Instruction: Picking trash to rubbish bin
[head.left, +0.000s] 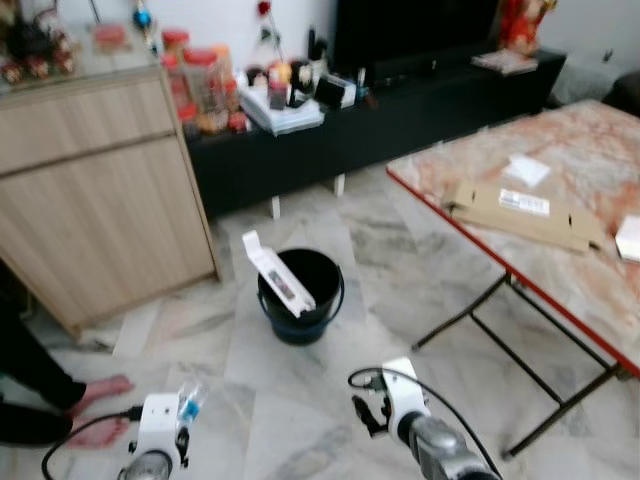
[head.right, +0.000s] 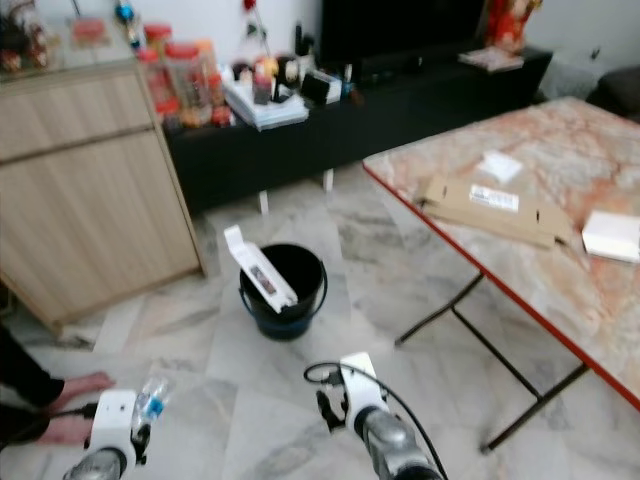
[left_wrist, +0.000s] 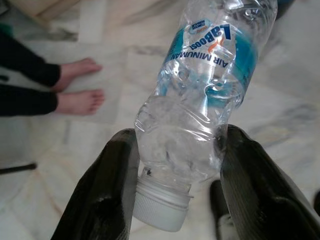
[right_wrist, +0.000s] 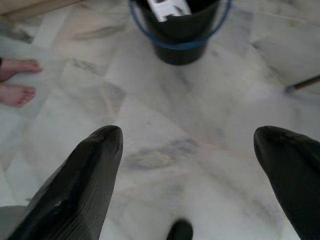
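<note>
A household robot stands on a marble floor (head.left: 300, 420) with a crumpled plastic bottle (left_wrist: 200, 100) clamped in its left gripper (left_wrist: 175, 185), the two black fingers (left_wrist: 107, 190) pressing the bottle's neck end just above the white cap (left_wrist: 160, 202). The bottle's blue-labelled body sticks out beyond the fingertips. The right gripper (right_wrist: 187, 150) hangs with its fingers spread wide and nothing between them, pointed at bare floor short of the bin.

The black rubbish bin (head.left: 300, 295) sits ahead on the floor, well apart from both arms, with a white box (head.left: 275, 270) already leaning out over its far left rim. The step in hand looks to be carrying the bottle to that bin. Doing it well probably means keeping the squeeze steady on the slick, dented plastic while closing in, then bringing the left gripper over the open part of the bin's mouth, away from the box, before letting go. A release from too far off or over the box could send the light bottle bouncing onto the floor.

To the right a marble-patterned tabletop (head.left: 560, 160) on folding legs carries flattened cardboard (head.left: 530, 215) and some white papers. A wooden cabinet (head.left: 90, 190) stands at left, and a low black TV stand (head.left: 400, 120) crowded with jars and oddments lines the far wall. A person's bare feet (head.left: 100, 410) rest on the floor close to the left arm, so any swing on that side calls for care.
</note>
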